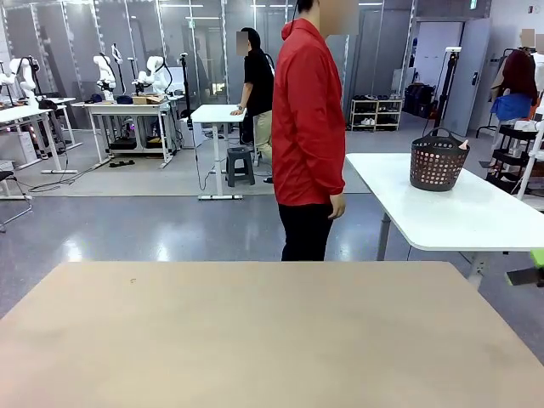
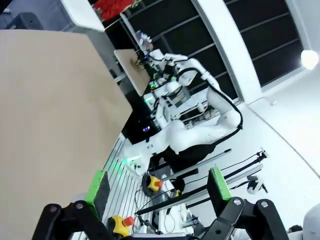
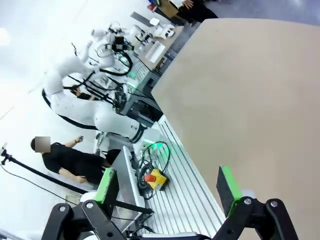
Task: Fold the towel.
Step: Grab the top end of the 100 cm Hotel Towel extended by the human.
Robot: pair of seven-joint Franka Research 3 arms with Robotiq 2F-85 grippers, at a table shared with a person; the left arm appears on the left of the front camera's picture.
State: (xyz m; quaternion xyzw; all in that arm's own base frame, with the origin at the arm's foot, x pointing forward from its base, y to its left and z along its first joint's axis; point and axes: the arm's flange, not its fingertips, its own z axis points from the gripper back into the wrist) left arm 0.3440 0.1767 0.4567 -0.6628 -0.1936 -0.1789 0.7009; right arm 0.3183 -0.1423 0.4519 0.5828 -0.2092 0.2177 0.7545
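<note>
Your left gripper hangs past the near edge of the tan counter, its jaws released and spread wide with nothing between the green pads. Beyond it, in the left wrist view, you see the robot's other white arm on its base, with a yellow emergency-stop box and loose cables on the frame below.

In the front view, the tan counter lies bare in front of you. At its far edge, about the middle, a person in a red jacket stands side-on with one hand hanging at the hip. Behind and to the left of that person, a second person in a black shirt leans at a small white table, with a dark stool beside it.

To the right, a white counter carries a dark basket. A salmon-pink scrap pokes over the basket's rim; it is too small for you to tell whether that is the towel.

Your right gripper shows at the right edge of the front view, off the side of the tan counter. In the right wrist view its jaws are likewise released, wide and empty, with the pads over the frame beside the counter's edge, near another yellow stop box.
</note>
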